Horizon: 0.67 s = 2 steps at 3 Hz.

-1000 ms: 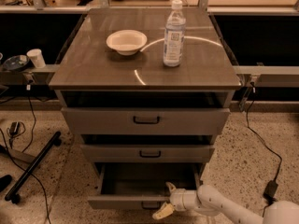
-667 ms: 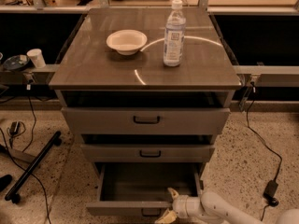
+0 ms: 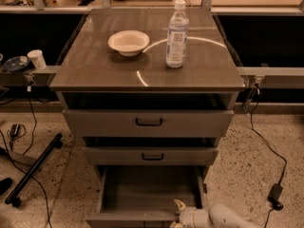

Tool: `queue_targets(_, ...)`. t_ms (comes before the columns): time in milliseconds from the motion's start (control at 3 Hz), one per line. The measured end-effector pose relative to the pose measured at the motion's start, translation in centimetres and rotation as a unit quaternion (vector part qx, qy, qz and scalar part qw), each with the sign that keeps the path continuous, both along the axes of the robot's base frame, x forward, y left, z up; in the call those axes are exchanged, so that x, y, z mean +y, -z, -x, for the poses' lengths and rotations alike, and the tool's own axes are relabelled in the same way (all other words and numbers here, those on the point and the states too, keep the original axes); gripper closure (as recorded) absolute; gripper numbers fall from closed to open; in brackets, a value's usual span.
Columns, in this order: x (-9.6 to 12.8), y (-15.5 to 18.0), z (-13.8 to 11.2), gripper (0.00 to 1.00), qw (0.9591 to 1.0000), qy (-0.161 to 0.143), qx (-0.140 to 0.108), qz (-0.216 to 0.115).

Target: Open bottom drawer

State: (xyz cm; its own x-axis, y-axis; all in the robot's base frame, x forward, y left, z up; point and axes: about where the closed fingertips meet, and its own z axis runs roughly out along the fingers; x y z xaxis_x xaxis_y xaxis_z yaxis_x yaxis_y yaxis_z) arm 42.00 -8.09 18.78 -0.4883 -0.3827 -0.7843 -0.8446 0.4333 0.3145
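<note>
While the bottom drawer (image 3: 149, 191) stands pulled out, the gripper (image 3: 177, 215) sits at its front edge. Its fingers (image 3: 179, 204) are open at that front panel.

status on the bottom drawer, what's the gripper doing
Gripper at the front rim of the bottom drawer, right of centre. Drawer pulled well out, inside showing. Black stand leg on floor at left, apart from it.

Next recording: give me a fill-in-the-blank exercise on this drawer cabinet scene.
1. The cabinet has ____ grey drawers.
2. The end effector is at the ____ edge of the pulled-out bottom drawer.
3. Beside the bottle on the cabinet sits a white ____.
Missing words: three; front; bowl.
</note>
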Motion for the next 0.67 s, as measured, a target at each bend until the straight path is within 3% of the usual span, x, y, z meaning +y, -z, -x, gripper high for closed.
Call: queue_targets(667, 1.3, -5.2, -3.3, 0.00, 0.9991, -0.019, -0.037, 0.013)
